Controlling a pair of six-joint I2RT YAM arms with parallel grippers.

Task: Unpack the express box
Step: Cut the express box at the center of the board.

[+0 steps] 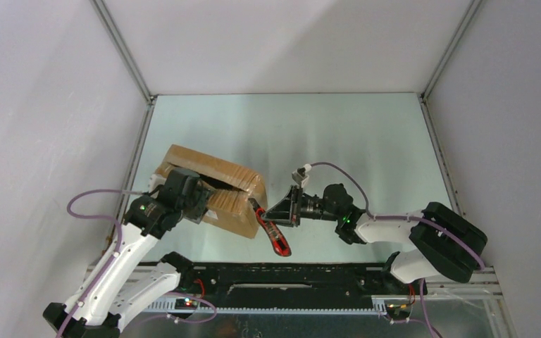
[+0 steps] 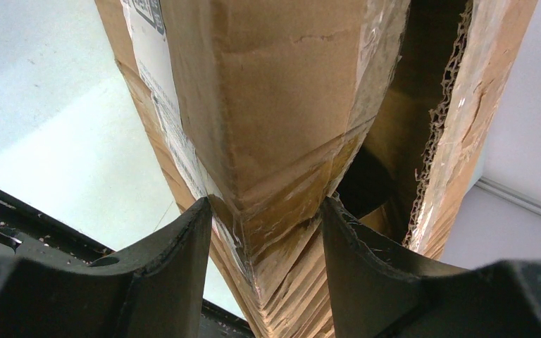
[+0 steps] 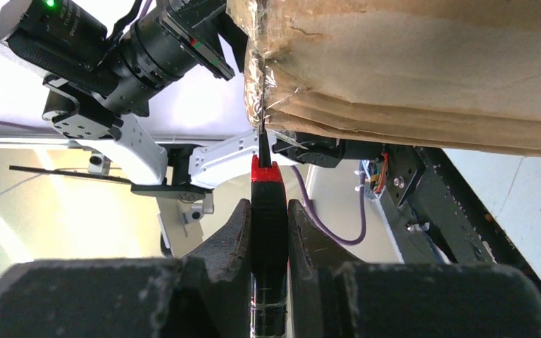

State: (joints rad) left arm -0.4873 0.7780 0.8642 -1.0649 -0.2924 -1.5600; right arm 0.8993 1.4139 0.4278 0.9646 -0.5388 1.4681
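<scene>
The express box lies on the left part of the worktop, its top seam gaping. The left end effector stands about half open, its fingers pressed on either side of a taped box corner. The right end effector is clamped narrowly on a red-and-black utility knife, whose blade tip touches the box's taped edge.

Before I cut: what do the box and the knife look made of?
The box looks like matte brown corrugated cardboard; fluting shows along the open flap edge. The tape on its corner is glossy, crinkled and clear, likely plastic film. The knife has a smooth red-and-black handle, probably plastic; its thin dark blade is likely metal.
</scene>
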